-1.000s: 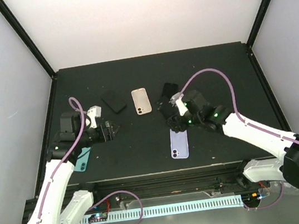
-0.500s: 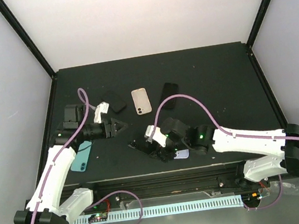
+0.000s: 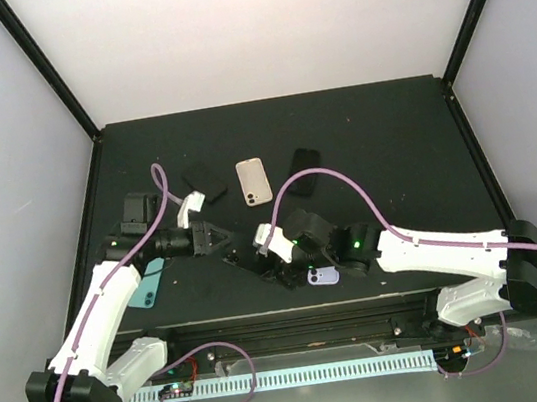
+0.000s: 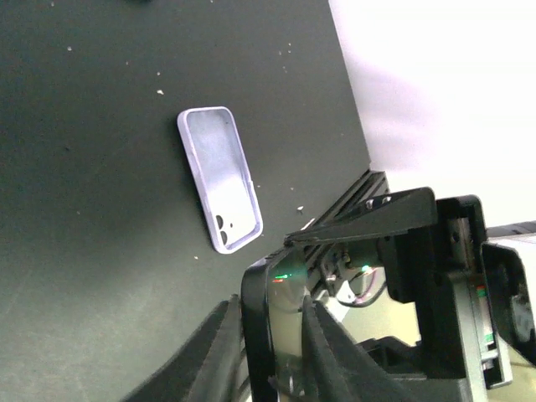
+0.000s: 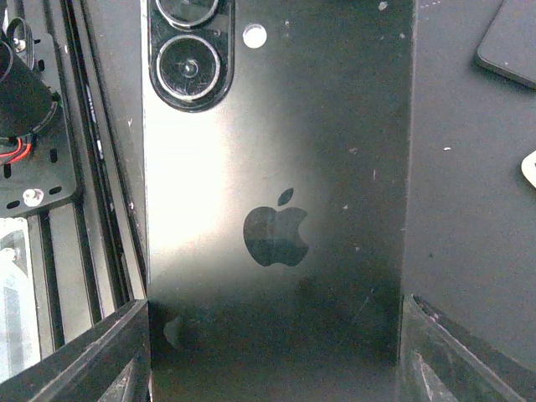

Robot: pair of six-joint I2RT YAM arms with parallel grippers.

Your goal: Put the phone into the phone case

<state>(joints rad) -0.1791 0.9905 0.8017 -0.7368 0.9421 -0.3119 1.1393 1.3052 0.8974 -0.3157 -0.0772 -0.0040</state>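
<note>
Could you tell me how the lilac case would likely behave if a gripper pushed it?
The case lies flat, open side up, on the table, so it would probably slide rather than tip. It is an empty, thin-walled shell, so likely light and apt to spin if pushed off-centre. Its thin rim may flex under a pinch.

Two white arms reach inward toward each other, the right end effector clamped across a black phone, the left end effector pointing rightward, fingers drawn narrow (contact unclear).
</note>
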